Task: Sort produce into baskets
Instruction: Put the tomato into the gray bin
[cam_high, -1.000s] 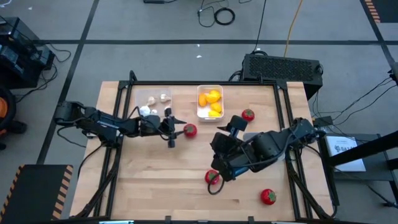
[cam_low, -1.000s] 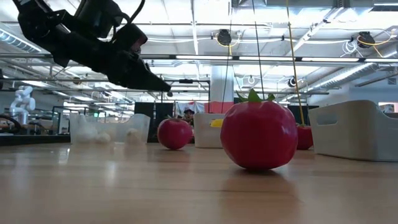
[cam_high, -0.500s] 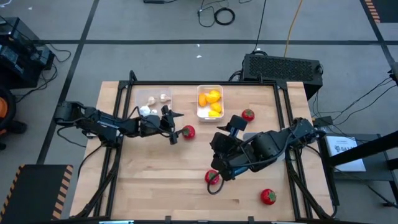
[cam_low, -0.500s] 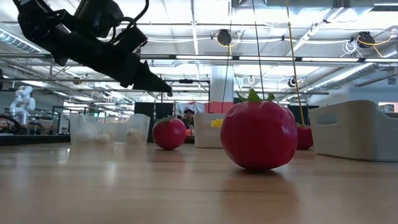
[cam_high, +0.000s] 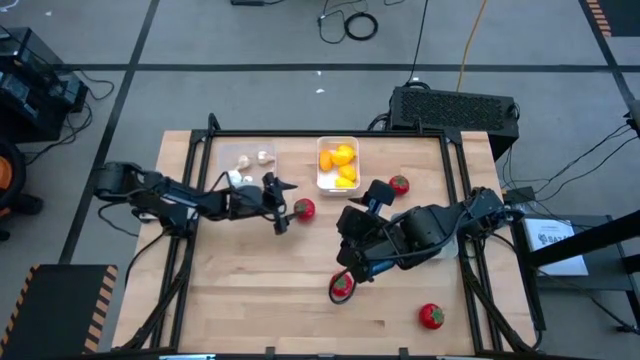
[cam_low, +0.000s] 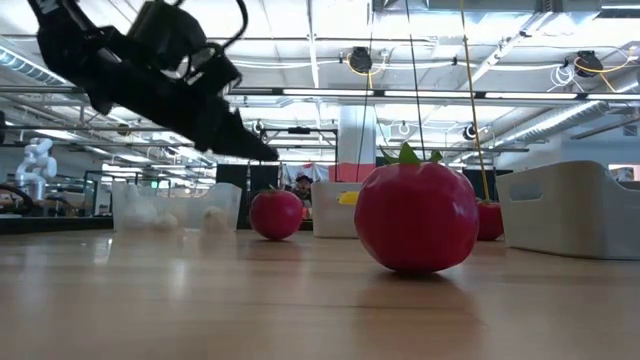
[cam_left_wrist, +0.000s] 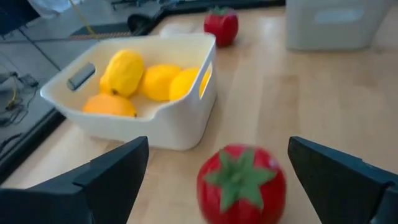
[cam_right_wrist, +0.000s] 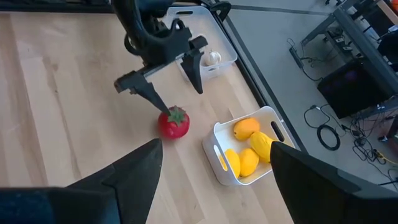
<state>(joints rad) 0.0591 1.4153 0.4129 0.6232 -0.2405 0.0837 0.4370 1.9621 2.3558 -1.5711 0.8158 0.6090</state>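
On the pale wooden counter (cam_high: 250, 300), the left pincer (cam_high: 283, 206) hovers with its two dark fingers spread wide, flanking a small red round toy tomato with a green top (cam_high: 305, 209) that sits on the wood just beyond its tips; nothing is pinched between them, and the left wrist view shows the tomato free in the gap, standing upright. Just past that tomato stands the white rectangular plastic basket with rounded corners (cam_high: 326, 183), holding several yellow and orange toy fruits (cam_high: 341, 158). To the left of it, near the far edge of the counter, the clear plastic basket (cam_high: 228, 150) holds a few tiny whitish garlic-like bulbs (cam_high: 243, 162). The right pincer (cam_high: 348, 272) hangs above the middle of the counter, its fingers likewise spread and holding nothing, well above the wood, with a second red toy tomato (cam_high: 341, 287) lying nearer the front, under the arm's cable loop. A third red tomato (cam_high: 399, 185) rests right of the white basket, and a fourth (cam_high: 431, 316) lies near the front right corner, well apart from the others. In the low view a grey plastic basket (cam_low: 575, 210) stands at the right side of the counter; from above it is mostly hidden beneath the right arm.
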